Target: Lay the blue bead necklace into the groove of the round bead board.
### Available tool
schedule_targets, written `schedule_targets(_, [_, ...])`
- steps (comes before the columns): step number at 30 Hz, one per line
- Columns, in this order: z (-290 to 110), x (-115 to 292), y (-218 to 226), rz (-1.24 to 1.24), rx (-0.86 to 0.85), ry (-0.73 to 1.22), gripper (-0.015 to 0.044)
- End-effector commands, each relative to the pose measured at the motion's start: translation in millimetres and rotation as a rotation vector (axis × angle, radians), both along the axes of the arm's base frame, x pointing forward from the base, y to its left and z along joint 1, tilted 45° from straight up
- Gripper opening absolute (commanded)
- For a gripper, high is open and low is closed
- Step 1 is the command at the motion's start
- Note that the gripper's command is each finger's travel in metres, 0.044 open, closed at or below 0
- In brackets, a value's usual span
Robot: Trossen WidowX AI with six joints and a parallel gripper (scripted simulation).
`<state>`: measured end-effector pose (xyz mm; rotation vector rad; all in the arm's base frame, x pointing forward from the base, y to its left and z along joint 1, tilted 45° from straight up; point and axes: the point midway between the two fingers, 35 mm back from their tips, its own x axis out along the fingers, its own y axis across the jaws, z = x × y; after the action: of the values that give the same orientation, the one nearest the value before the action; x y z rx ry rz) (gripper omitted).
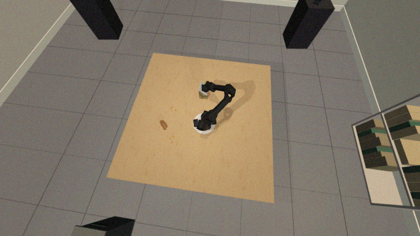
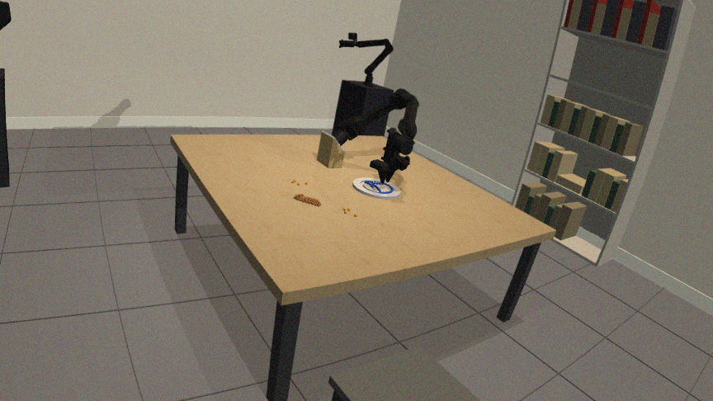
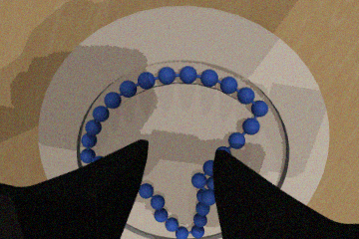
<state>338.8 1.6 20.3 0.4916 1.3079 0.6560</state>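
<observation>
- Blue bead necklace (image 3: 187, 75) lies on the round bead board (image 3: 183, 52), which rests on the wooden surface (image 2: 368, 238). The far arc and the left side sit in the circular groove; the right side cuts inward across the board's centre and doubles back near the front rim — not yet seated.
- Hand (image 3: 179, 191) hovers just above the board, jaws partly closed and mid-travel; beads show in the gap between them, but whether they are pinched cannot be told.
- Handling, as judged: a light, limp strand of small hard spheres. It drapes and drags rather than pushes, and the beads likely roll or slip out of a loose pinch.
- Recommended hold: the inward-straying run at the right — grip across the strand at one or two beads, lift little, and draw it outward to the groove.
- Risk: tugging may pull seated beads out.
</observation>
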Motion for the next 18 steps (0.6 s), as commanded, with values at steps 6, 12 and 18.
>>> schedule_targets(6, [-14.1,14.3,-38.0,-0.357,0.061,0.331,0.012])
schedule_targets(12, [-14.1,14.3,-38.0,-0.357,0.061,0.331,0.012])
schedule_targets(18, [-25.5,16.4,-26.8,-0.357,0.062,0.331,0.012])
